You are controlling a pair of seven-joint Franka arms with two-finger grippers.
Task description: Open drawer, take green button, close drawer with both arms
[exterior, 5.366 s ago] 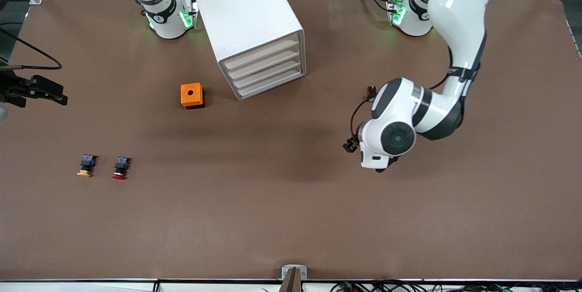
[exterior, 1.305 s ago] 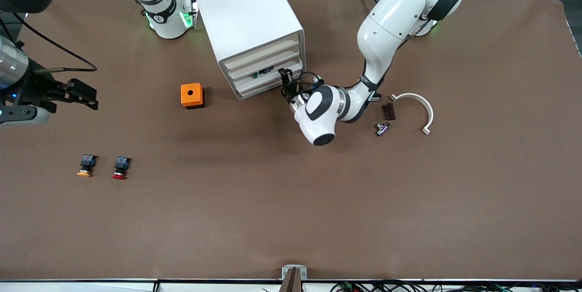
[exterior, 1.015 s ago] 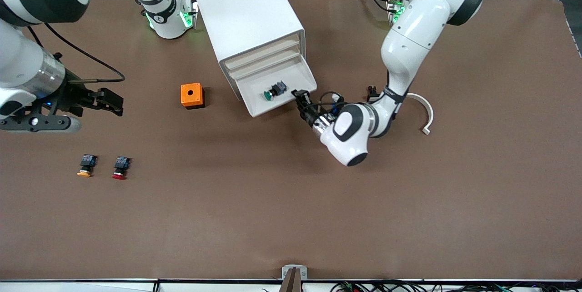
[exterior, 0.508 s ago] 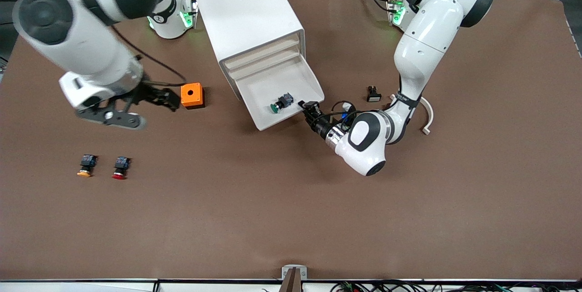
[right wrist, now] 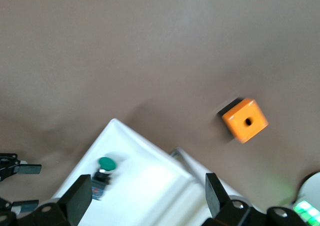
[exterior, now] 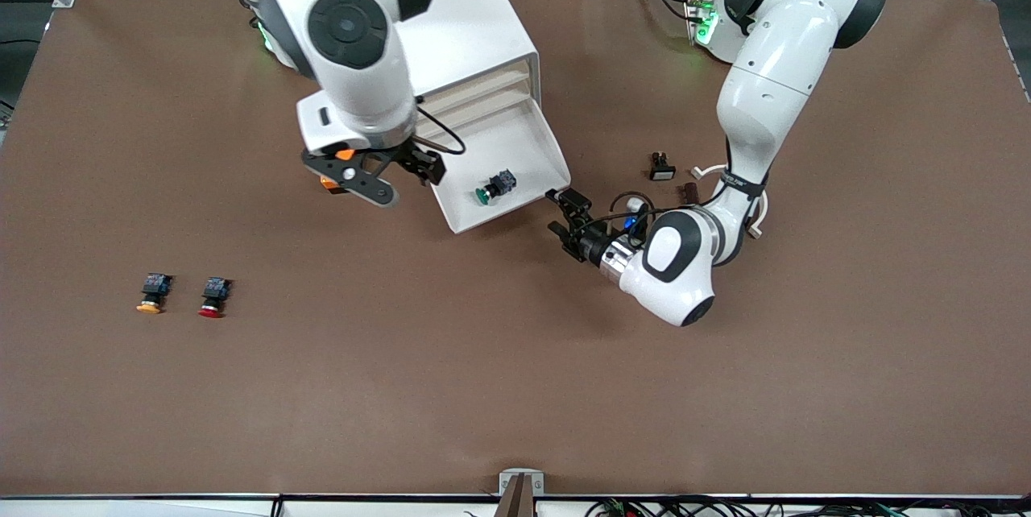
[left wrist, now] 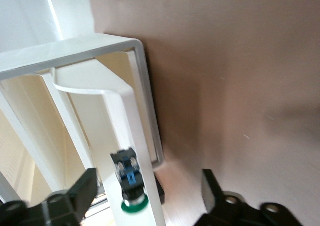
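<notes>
One drawer (exterior: 515, 171) pulled out, green-capped button (exterior: 493, 186) lying inside.
You see the left pincer (exterior: 566, 221) spread apart, just clear of the drawer front; the right pincer (exterior: 407, 171) spread apart over the drawer's corner.

No lettering, label, brand mark or number can be read anywhere in these views: not on the white cabinet (exterior: 441, 34), the open drawer (exterior: 538, 130), the button (exterior: 493, 186) lying in it, the orange box (right wrist: 244, 120), or either robot arm. Any marking on the arm bases is too small to make out.
</notes>
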